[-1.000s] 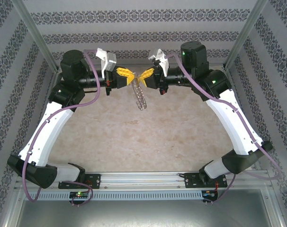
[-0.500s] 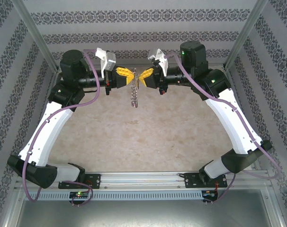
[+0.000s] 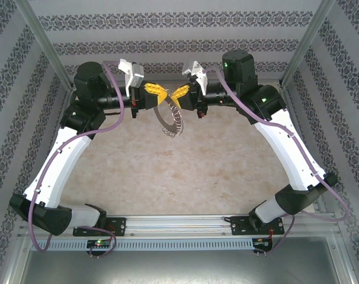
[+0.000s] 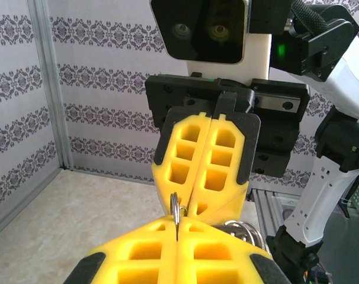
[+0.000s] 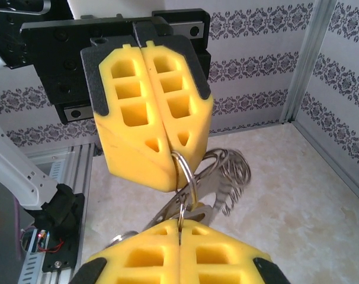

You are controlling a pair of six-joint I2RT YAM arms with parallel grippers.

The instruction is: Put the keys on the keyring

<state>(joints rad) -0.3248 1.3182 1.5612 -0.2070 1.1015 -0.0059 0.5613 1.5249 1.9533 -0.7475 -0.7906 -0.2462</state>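
The keyring (image 3: 169, 123), pinched from both sides
My left gripper (image 3: 162, 96) and right gripper (image 3: 178, 96) both clamp its top so it hangs free above the table (image 3: 185, 171) for threading; I can't spot the key.

Keyring (image 5: 227, 177) blurred, lower part in view below both tools.

1. Your left arm (image 3: 60, 155) and right arm (image 3: 290, 151) both reach inward, forearms level.
2. Left gripper (image 3: 159, 93) and right gripper (image 3: 180, 94) meet tip to tip, jaws clamped on the keyring (image 3: 169, 122).
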